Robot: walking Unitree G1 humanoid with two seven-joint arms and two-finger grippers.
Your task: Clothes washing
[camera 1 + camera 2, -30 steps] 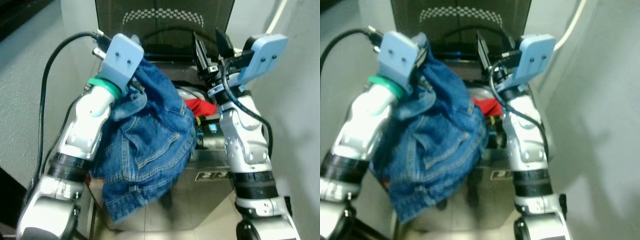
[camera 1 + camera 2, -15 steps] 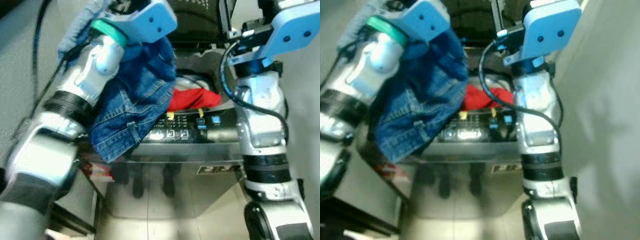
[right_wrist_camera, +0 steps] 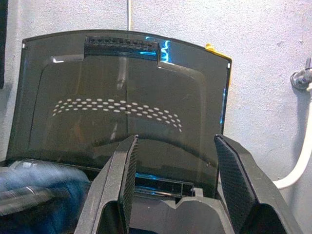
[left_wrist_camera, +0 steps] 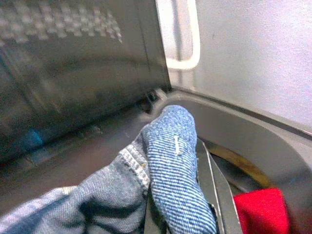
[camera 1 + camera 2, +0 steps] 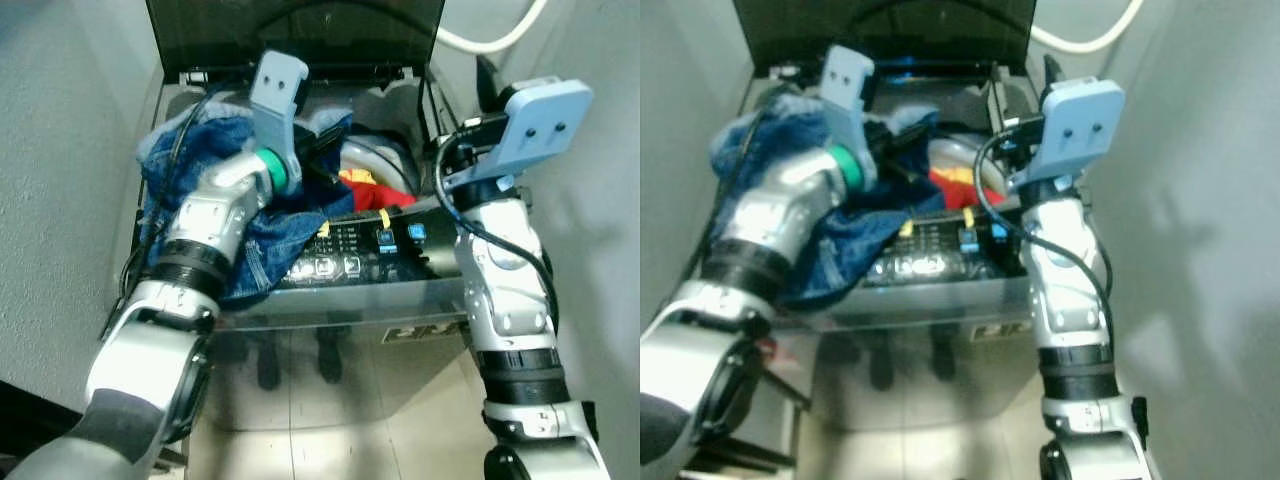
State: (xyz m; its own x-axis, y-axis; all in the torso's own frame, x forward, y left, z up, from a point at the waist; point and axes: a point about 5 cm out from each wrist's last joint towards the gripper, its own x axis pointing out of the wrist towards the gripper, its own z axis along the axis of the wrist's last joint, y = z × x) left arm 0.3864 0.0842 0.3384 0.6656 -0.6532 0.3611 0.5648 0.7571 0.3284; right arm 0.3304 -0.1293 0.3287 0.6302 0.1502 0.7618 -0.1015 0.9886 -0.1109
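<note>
- A grey wall (image 5: 60, 200) is seen on the left side.
- A pair of blue denim jeans (image 5: 190, 160) is draped over the left edge of the washing machine (image 5: 350, 290), and part of it hangs down the front by the button panel (image 5: 340, 262).
- The left gripper (image 5: 322, 160) is held over the open tub, and its fingers are pressed together on a fold of the jeans (image 4: 170, 180).
- A red cloth (image 5: 365, 190) is seen inside the tub, just right of the jeans.
- The dark lid (image 3: 122, 107) is stood up at the far side.
- The right gripper (image 3: 178, 180) is raised at the right side of the machine, near the far end, and its fingers (image 3: 124, 185) are spread apart with nothing between them.
- A white hose (image 5: 490, 35) is seen on the far right wall.
</note>
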